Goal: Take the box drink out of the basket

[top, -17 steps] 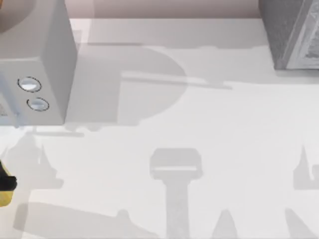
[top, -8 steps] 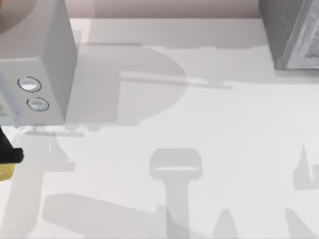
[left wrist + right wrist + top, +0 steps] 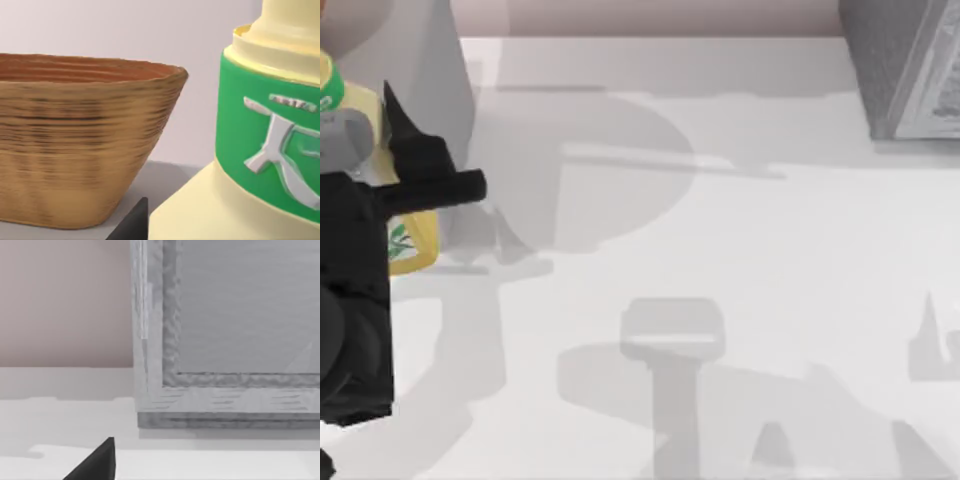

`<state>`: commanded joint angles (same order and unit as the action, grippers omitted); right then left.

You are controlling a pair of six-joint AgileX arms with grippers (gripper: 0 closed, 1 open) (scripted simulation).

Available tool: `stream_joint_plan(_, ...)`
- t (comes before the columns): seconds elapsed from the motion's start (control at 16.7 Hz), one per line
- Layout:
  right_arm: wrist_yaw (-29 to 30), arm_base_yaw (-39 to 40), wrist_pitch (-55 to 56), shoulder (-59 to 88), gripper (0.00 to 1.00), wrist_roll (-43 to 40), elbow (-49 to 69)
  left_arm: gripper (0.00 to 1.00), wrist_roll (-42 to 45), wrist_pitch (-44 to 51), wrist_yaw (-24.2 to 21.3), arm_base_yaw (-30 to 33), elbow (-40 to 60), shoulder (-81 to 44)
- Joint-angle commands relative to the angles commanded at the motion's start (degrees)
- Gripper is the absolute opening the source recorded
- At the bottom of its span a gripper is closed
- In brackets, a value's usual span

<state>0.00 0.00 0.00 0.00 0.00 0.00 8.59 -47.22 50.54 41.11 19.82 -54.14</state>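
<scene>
Pale-yellow box drink (image 3: pixel 412 235) | half hidden by left end effector (image 3: pixel 390 170)

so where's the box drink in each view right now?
Top view: the box drink is at the far left edge, partly covered by the left gripper.
Left wrist view: close up, its pale-yellow body and green label, beside the woven basket and outside it.
Right wrist view: a grey cabinet on the table, not the bottle.
Shared landmark: the green label, at the bottle's neck in both the top and left wrist views.
</scene>
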Motion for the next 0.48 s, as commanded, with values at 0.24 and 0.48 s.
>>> stream_joint_plan(0.24, 0.00, 0.00, 0.00, 0.00, 1.00, 0.00, 0.00, 0.00, 1.59, -14.06, 16.56, 11.73, 4.82, -18.80)
stream_joint_plan(0.48, 0.00, 0.00, 0.00, 0.00, 1.00, 0.00, 0.00, 0.00, 2.22, -23.52, 26.38, 19.69, 7.52, -31.75)
